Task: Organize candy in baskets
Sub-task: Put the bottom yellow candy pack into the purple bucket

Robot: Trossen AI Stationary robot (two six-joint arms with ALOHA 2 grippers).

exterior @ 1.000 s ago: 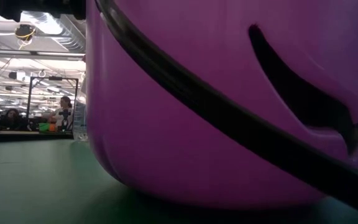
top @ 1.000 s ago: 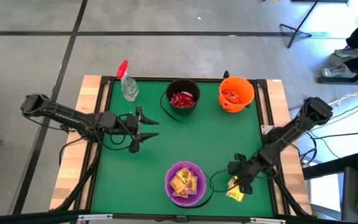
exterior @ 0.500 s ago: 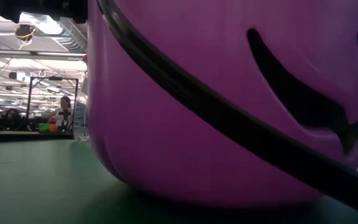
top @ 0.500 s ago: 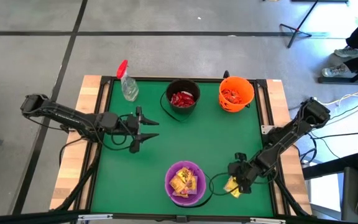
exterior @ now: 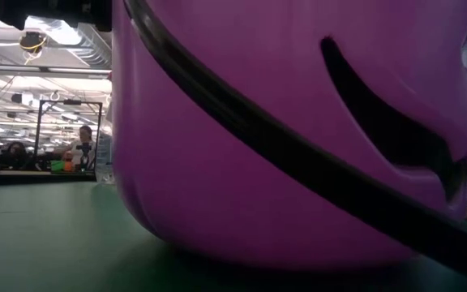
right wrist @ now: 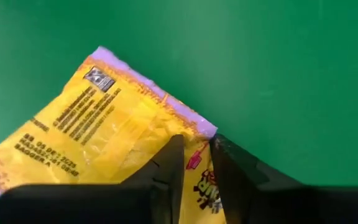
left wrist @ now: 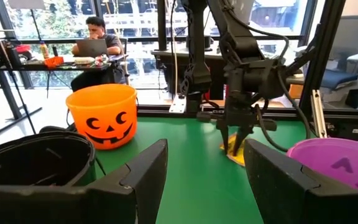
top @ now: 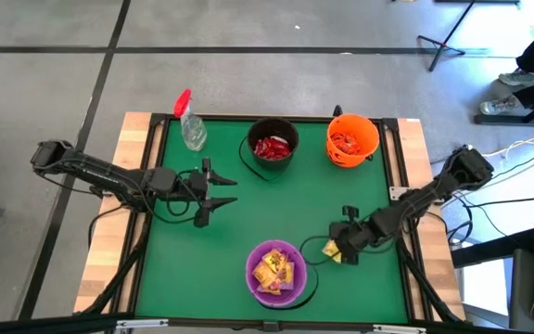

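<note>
A yellow packet [right wrist: 98,134] is hanging between the fingers [right wrist: 166,171] of the right gripper [top: 339,249]. It is flat and a little crumpled, bright yellow with small dark print, a pale purple strip along one edge and some red print near the fingertips. The two fingers are standing close together and are pinching one end of it. In the high view this packet [top: 330,250] is sitting near the table's near right part, just beside the purple bucket [top: 276,272] on its right side; whether it is touching the green mat [top: 286,199] I cannot tell.

The purple bucket is holding several more yellow packets [top: 272,271]. It is standing at the near edge, in the middle, and is filling almost the whole low view with its dark wire handle [exterior: 298,162] running across it.

At the far edge, the black bucket [top: 273,148] is holding red packets [top: 272,147], and the orange bucket [top: 352,139] to its right, with a pumpkin face, is holding orange-red ones [top: 345,141].

The left gripper [top: 225,193] is waiting over the left part of the mat with its fingers half open and nothing between them. A spray bottle [top: 190,123] is standing at the far left corner.

A person [left wrist: 95,43] is sitting at a desk in the room behind.
</note>
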